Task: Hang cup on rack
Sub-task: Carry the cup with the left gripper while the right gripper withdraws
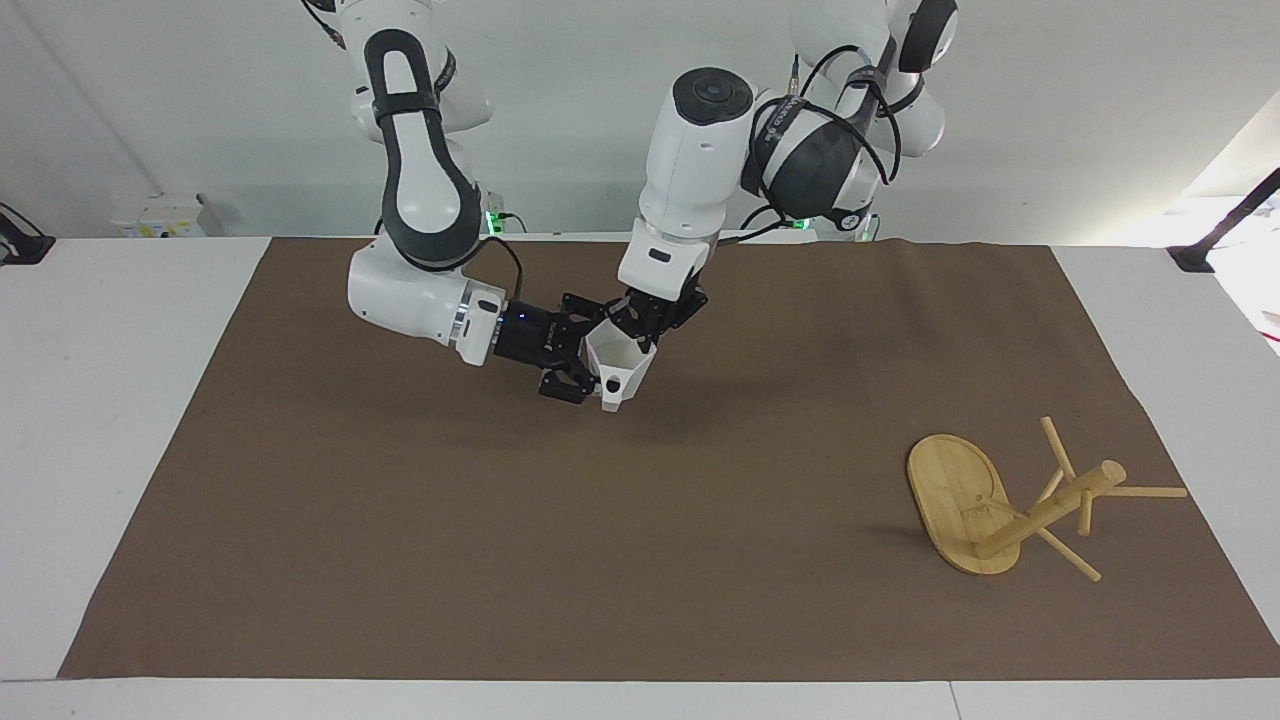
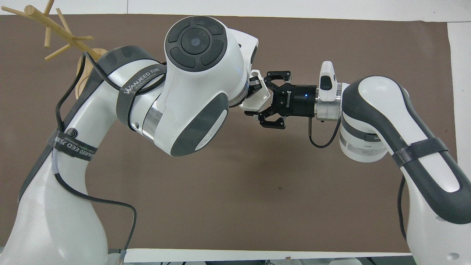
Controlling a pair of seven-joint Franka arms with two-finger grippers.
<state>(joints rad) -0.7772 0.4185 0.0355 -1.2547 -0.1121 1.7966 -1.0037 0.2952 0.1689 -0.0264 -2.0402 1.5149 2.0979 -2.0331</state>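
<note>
Here the cup [image 1: 620, 365] hangs in the air well above the brown mat [image 1: 640, 560], just above the centre of the facing view and toward the upper middle of the overhead one. It is small, white and faceted, with a six-sided body that narrows toward the bottom; its open mouth faces up, and its angular handle (a dark hole shows in it) points down the frame toward the camera in the facing view.

The right gripper [image 1: 585, 355] comes in level from the frame's left side in the facing view, its fingers spread around the cup's side; whether they press on it cannot be told. The left gripper [image 1: 645, 322] reaches down from above at the cup's rim, with one finger seemingly inside the mouth; its grip cannot be told either, since the arm's big wrist hides it from overhead.

The rack [image 1: 1010, 505], pale bamboo, stands upright at the lower right of the facing view, its oval base flat on the mat, its post rising and its thin pegs slanting out sideways.
</note>
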